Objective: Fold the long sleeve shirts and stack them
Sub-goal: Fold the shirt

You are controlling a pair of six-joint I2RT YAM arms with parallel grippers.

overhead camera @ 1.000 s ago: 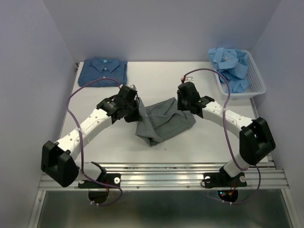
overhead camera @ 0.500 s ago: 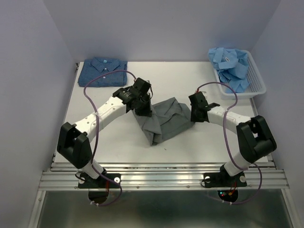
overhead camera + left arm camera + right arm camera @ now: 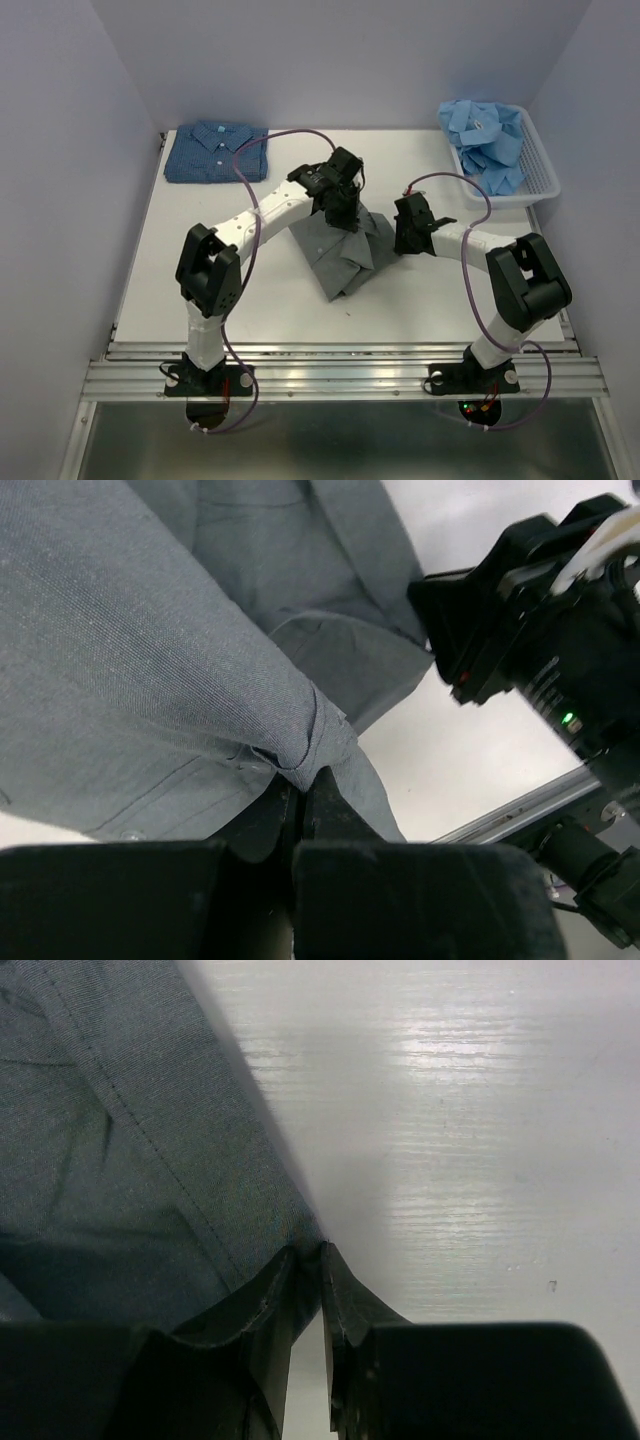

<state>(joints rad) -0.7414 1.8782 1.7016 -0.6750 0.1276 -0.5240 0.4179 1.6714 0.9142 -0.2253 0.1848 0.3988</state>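
Note:
A plain grey long sleeve shirt [image 3: 345,262] lies crumpled and partly folded over itself in the middle of the table. My left gripper [image 3: 347,212] is above its back part, shut on a raised fold of the grey cloth [image 3: 300,745]; the left gripper [image 3: 304,782] pinches that ridge at its tips. My right gripper [image 3: 404,238] is low at the shirt's right edge. In the right wrist view the right gripper [image 3: 308,1256] is closed on the stitched hem of the grey shirt [image 3: 130,1160]. A folded dark blue patterned shirt [image 3: 217,152] lies at the back left.
A white slatted basket [image 3: 540,185] at the back right holds a heap of light blue shirts [image 3: 490,135]. The right arm's black wrist [image 3: 530,630] is close beside the left gripper. Bare white table [image 3: 480,1110] stretches right of the grey shirt.
My left gripper has swung right with the grey cloth, drawing the shirt's left side over so the heap is narrower. The right gripper has dropped to the shirt's right edge and closed on it.

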